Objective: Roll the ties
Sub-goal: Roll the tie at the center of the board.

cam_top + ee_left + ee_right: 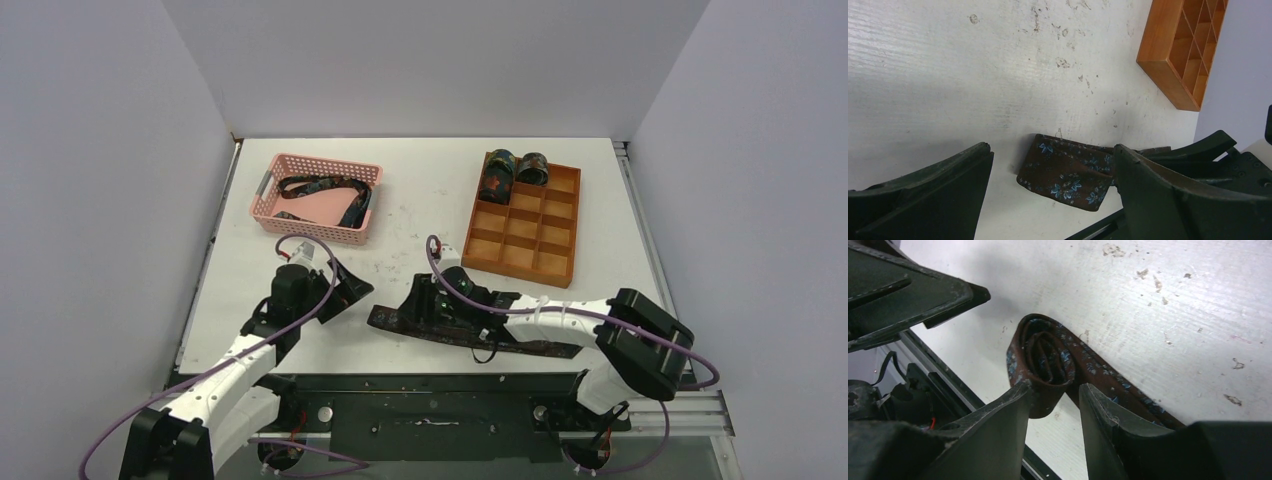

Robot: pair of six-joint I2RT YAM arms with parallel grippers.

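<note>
Tie lies flat along the near edge of the table. We find its rolled left end between the right gripper fingertips, but we cannot tell whether they clamp it. Left gripper stands wide apart, just left of it.

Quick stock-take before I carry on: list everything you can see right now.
Table: one, white, under everything.
Basket: one, pink, back left.
Loose tie: at least one, dark patterned, in the basket.
Divided tray: one, orange-brown wood, back right.
Rolled ties: three, dark patterned, tray's back-left compartments.
Tie being rolled: one, brown with blue flowers, near edge, one end coiled.
Left gripper: one, black, open beside the coil.
Right gripper: one, black, fingers flanking the coil.
</note>
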